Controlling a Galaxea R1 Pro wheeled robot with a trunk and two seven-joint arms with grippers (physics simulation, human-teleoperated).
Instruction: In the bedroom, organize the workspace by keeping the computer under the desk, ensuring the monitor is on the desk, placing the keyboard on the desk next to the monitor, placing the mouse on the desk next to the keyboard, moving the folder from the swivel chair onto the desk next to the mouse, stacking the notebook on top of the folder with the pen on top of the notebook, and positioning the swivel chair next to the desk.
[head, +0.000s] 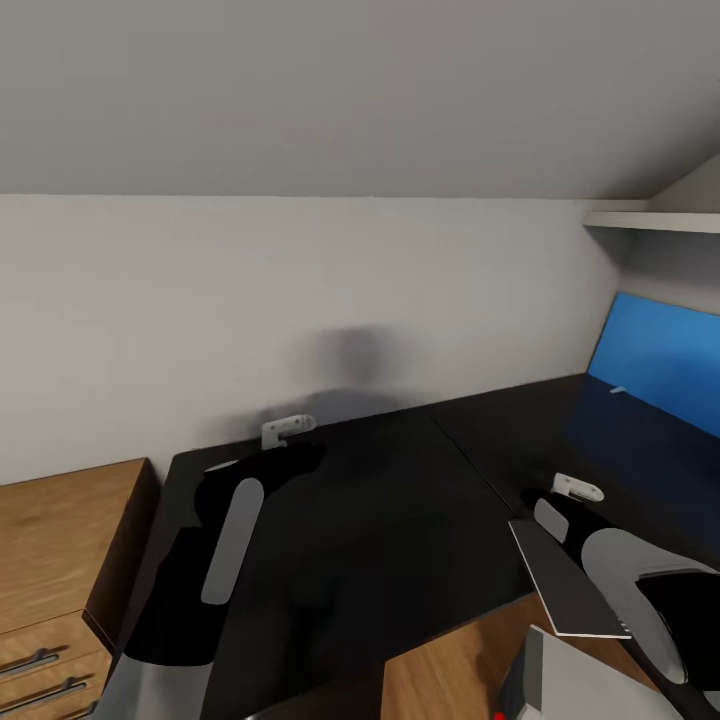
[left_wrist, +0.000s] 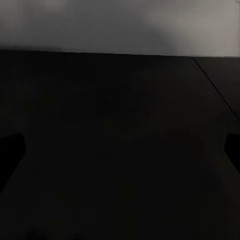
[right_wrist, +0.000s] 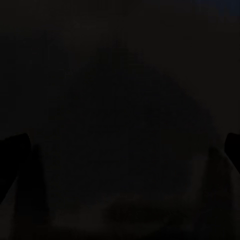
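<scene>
Head view: L-shaped black worktop (head: 380, 510) ahead, bare in the middle, seam running diagonally across it, blue back panel (head: 665, 350) at the far right against the wall. Left arm stretched over the worktop's left part, left tool (head: 288, 428) near the back edge by the white wall; right arm over the right part, right tool (head: 578, 488) low above the surface. Can't tell from the head view whether either tool is apart or together. Left wrist view: dark worktop (left_wrist: 120, 140) under the tool, its dark fingers (left_wrist: 11, 150) at both picture edges, standing wide apart, nothing between them. Right wrist view: almost black, fingers (right_wrist: 12, 150) faint at both edges, also apart, nothing gripped. Flat grey-black slab beside the right forearm overhangs the near edge of the worktop; looks like the keyboard (head: 565, 585), not certain. Light grey computer (head: 560, 685) at the bottom right, on the wood floor (head: 440, 680) below that edge. Light-wood cabinet (head: 55, 550) with long handles just left of the worktop.
</scene>
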